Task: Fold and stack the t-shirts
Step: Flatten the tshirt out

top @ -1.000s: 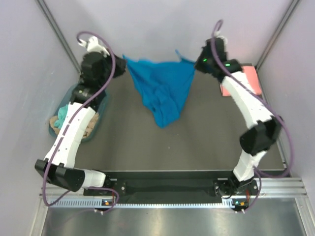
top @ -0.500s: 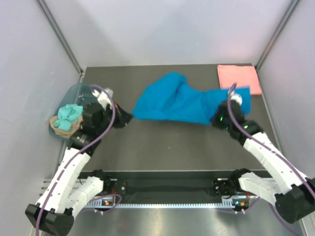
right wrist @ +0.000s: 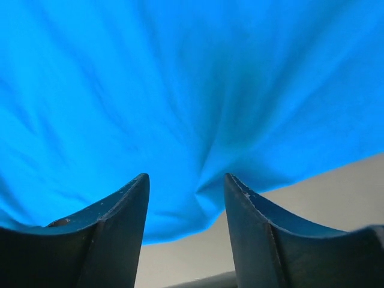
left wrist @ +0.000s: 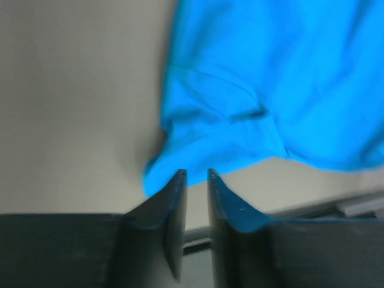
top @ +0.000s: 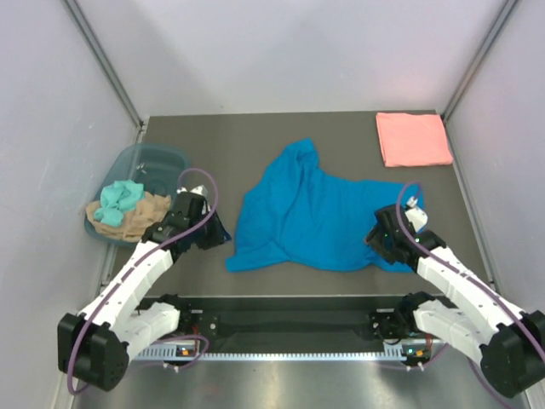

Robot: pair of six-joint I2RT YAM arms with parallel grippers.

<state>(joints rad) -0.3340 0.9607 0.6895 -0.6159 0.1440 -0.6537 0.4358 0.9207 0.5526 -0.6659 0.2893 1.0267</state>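
The bright blue t-shirt (top: 311, 217) lies spread and wrinkled on the dark table, its hem toward the right. The salmon pink t-shirt (top: 413, 139) rests folded at the back right corner. My left gripper (top: 221, 235) sits low just left of the blue shirt's near left corner. In the left wrist view that gripper (left wrist: 197, 175) stands open by a narrow gap with bare table between the fingers, and the blue t-shirt (left wrist: 270, 90) starts just beyond the tips. My right gripper (top: 378, 242) is at the shirt's near right edge. Its wrist view shows the right gripper (right wrist: 186, 178) wide open and empty over the blue t-shirt (right wrist: 192, 78).
A translucent blue-grey tub (top: 157, 152) stands at the left edge, holding a teal cloth (top: 119, 198) and a tan cloth (top: 140, 217). White walls close in the table on three sides. A metal rail (top: 289, 328) runs along the near edge between the arm bases.
Both arms brought the blue shirt down from the air at the back, drew it toward the near edge and laid it flat. Both grippers have opened and let go of it.
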